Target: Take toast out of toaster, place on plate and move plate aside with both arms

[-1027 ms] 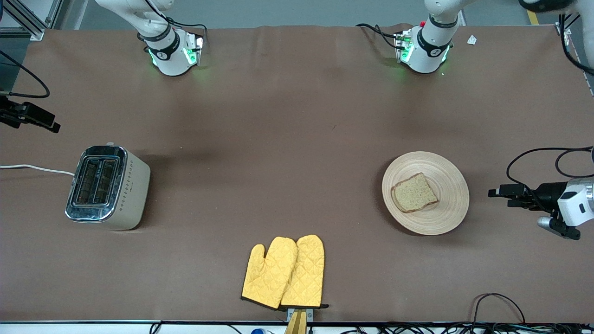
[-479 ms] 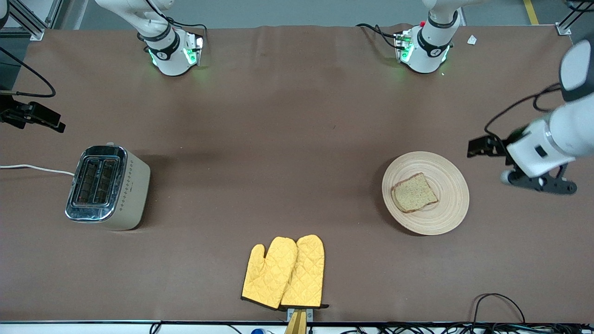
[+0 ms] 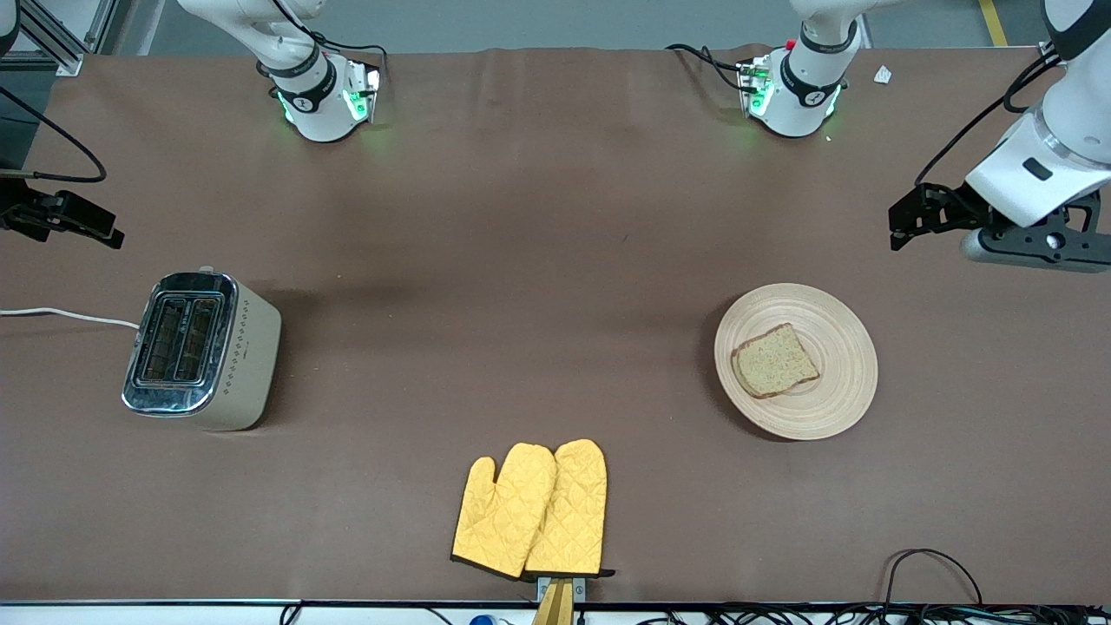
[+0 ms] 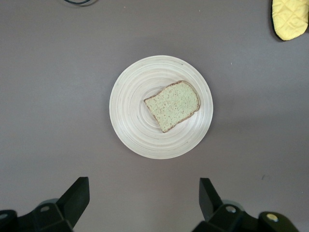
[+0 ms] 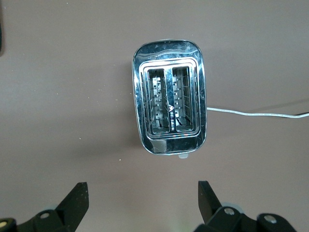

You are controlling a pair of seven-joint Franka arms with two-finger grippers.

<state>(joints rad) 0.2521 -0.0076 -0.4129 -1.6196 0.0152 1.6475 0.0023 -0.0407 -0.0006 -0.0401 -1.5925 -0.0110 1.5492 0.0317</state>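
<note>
The toast point(image 3: 774, 360) lies flat on the round wooden plate point(image 3: 842, 347), which sits on the brown cloth toward the left arm's end of the table. My left gripper point(image 3: 904, 227) hangs open and empty in the air over bare cloth beside the plate. Its wrist view looks down on the plate point(image 4: 130, 111) and the toast point(image 4: 172, 105), with the left gripper point(image 4: 143, 198) spread wide. My right gripper point(image 3: 97, 229) hangs over the cloth next to the toaster point(image 3: 195, 347). In its wrist view the right gripper point(image 5: 142, 198) is open and empty, with the toaster point(image 5: 170, 96) showing two empty slots.
A pair of yellow oven mitts point(image 3: 531, 509) lies at the table edge nearest the front camera, also showing in the left wrist view point(image 4: 289, 17). The toaster's white cord point(image 3: 61, 314) runs off the right arm's end. Cables point(image 3: 933, 564) lie at the front edge.
My left gripper has swung from level with the plate toward the arm bases' side of the table, staying open. The right gripper has barely shifted. Toast and plate have not moved.
</note>
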